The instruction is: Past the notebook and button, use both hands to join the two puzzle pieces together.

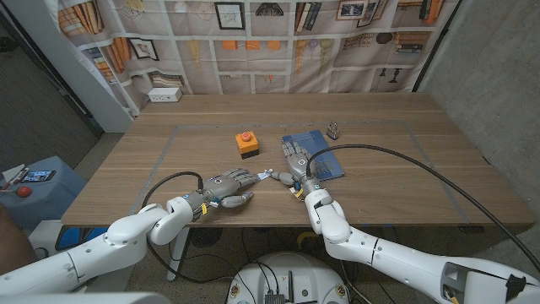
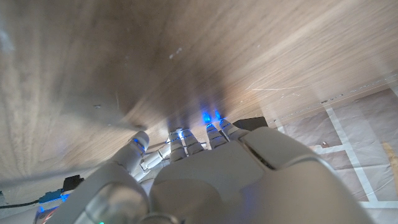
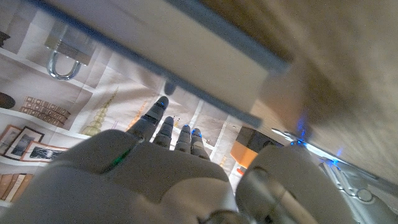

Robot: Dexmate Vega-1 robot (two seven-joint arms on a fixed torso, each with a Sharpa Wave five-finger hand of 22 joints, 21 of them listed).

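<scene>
L hand (image 1: 226, 183): fingers open, reaching toward small pale puzzle piece (image 1: 263, 176), pointing 3 o'clock.
R hand (image 1: 295, 165): open.
Tip: align tabs, push slow.

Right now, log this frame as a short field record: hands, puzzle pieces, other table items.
left hand: on the table, fingers reaching toward the puzzle pieces
right hand: over the notebook's near edge, fingers extended
puzzle pieces: small, between the two hands; whether joined cannot be told
notebook: blue, partly under the right hand
button: orange box, red top
padlock: beyond the notebook
</scene>
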